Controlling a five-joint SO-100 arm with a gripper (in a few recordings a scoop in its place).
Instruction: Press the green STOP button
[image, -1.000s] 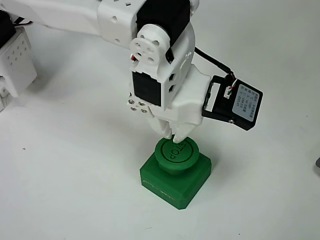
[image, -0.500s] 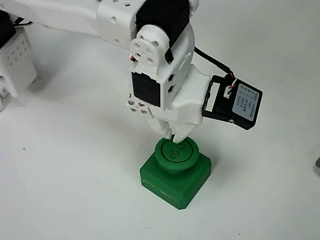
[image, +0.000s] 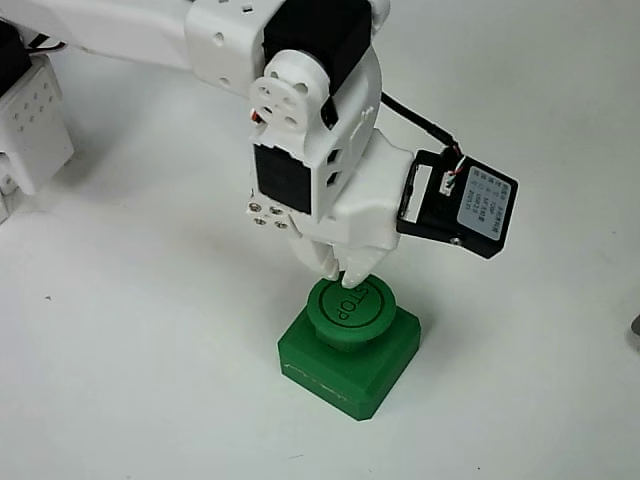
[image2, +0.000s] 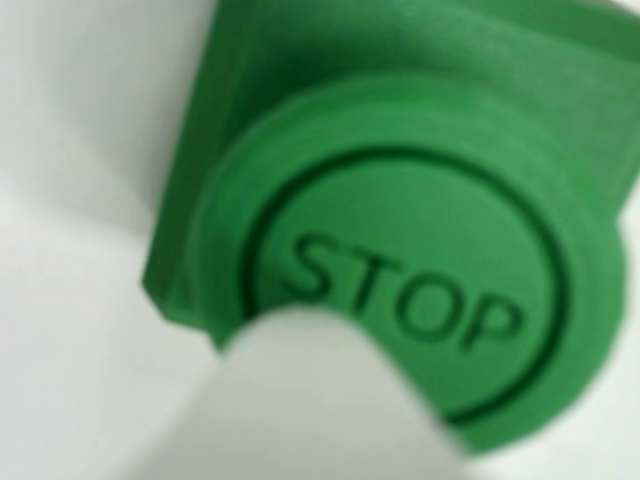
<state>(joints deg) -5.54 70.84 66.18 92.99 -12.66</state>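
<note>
Looking down on your white two-finger end effector in the fixed view, you see its fingers drawn together into a single point, clenched with nothing between them. The tips sit right at the upper edge of the round dark-green plastic STOP button, directly beneath the end effector; whether they press on the cap or only graze it you cannot tell from this angle. The cap carries the engraved word STOP inside a ring and rises from a square green chamfered base, which spreads out below the fingertips. The base rests flat on the plain white table.

Just to the picture-right of the end effector, at the level of its wrist, a small black camera module with a white label hangs off the white housing, a thin black cable running up from it.

In the wrist view you look at the STOP button from very close. The engraved letters read clearly, and a blurred white fingertip overlaps the lower edge of the cap, covering part of its rim. The white table shows left of the base.
</note>
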